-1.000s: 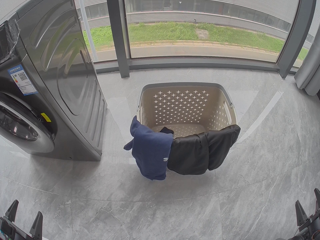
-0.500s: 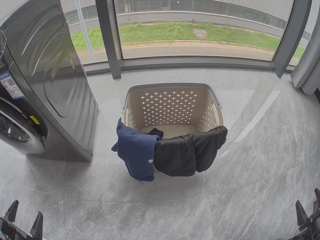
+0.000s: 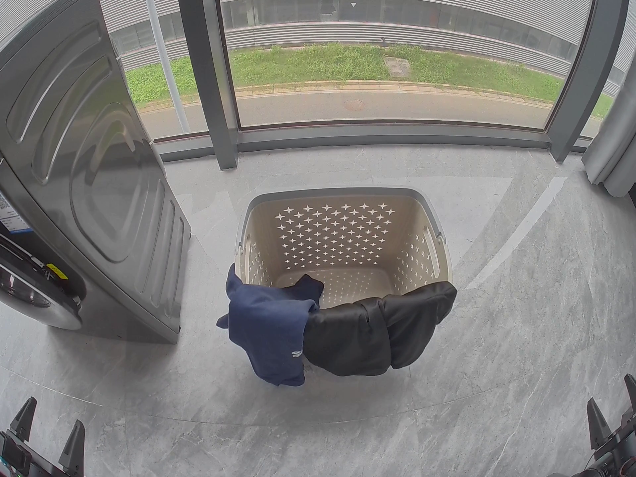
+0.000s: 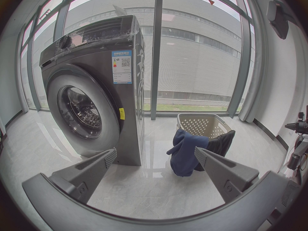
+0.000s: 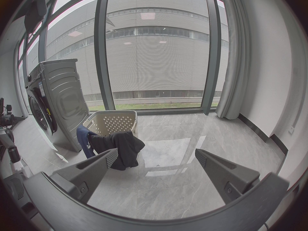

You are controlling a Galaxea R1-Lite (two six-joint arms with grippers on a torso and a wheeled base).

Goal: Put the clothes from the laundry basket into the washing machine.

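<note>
Looking down from the head: finding the laundry basket (image 3: 338, 194) standing on the floor (image 3: 523, 346) beside the washing machine (image 3: 86, 160), a blue garment (image 3: 268, 329) and a black garment (image 3: 371, 334) hanging over its near rim; catching the left hand (image 3: 53, 415) and right hand (image 3: 611, 405) low, well apart from the basket, both spread wide, gripping nothing. From the left wrist: facing the machine's round door (image 4: 80, 113), spotting the basket beside it. From the right wrist: peering past wide-apart fingers (image 5: 96, 164) at the basket.
</note>
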